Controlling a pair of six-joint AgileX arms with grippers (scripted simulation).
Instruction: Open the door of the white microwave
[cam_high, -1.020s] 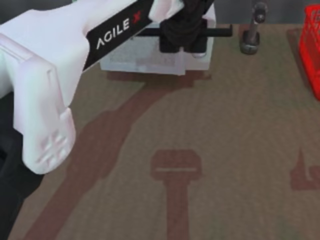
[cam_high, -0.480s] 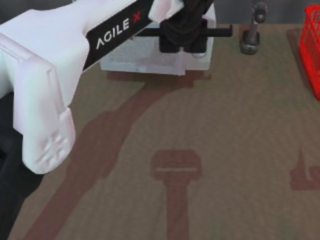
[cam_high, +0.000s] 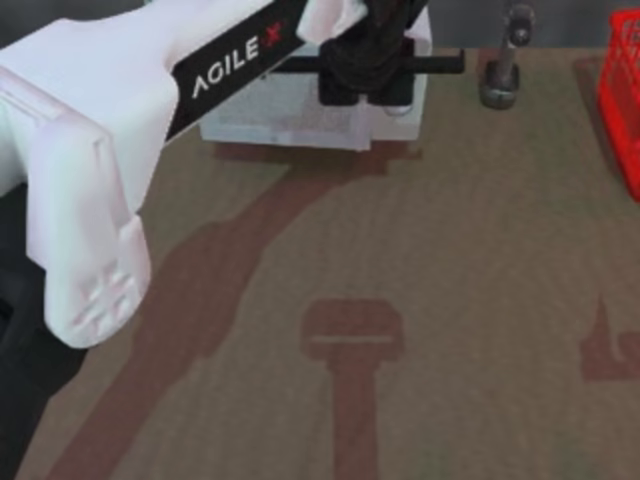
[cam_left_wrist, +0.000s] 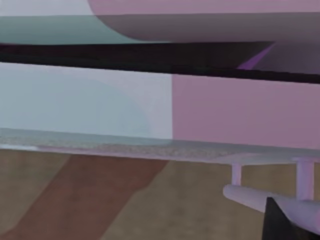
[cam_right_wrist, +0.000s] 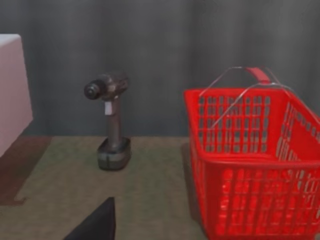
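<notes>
Top view shows my big white left arm (cam_high: 150, 90) reaching from about 9 o'clock up toward 12 o'clock, where the white microwave (cam_high: 300, 115) sits at the far edge of the table (cam_high: 450, 300). The arm covers most of the microwave, so only its front part peeks out. The left gripper (cam_high: 365, 70) is a dark lump right over the microwave's front, and a thin black bar sticks out from it toward 3 o'clock. Its tips are hidden, so I cannot tell if the pincer is open or closed. Left wrist view is very close up: the door (cam_left_wrist: 150, 147) shows as a broad pale-blue and pink band with a speckled edge, and its pale handle (cam_left_wrist: 270, 197) is a bar on two short posts, cut off at the picture's side. A dark finger tip (cam_left_wrist: 280, 222) pokes in just beside the handle. A grey drill (cam_high: 500, 65) stands near 1 o'clock, and a red basket (cam_high: 620, 90) is cut off at 2 o'clock. My right arm is out of the top view; its wrist view shows only one dark tip (cam_right_wrist: 97, 225), so I cannot tell its pincer either.
</notes>
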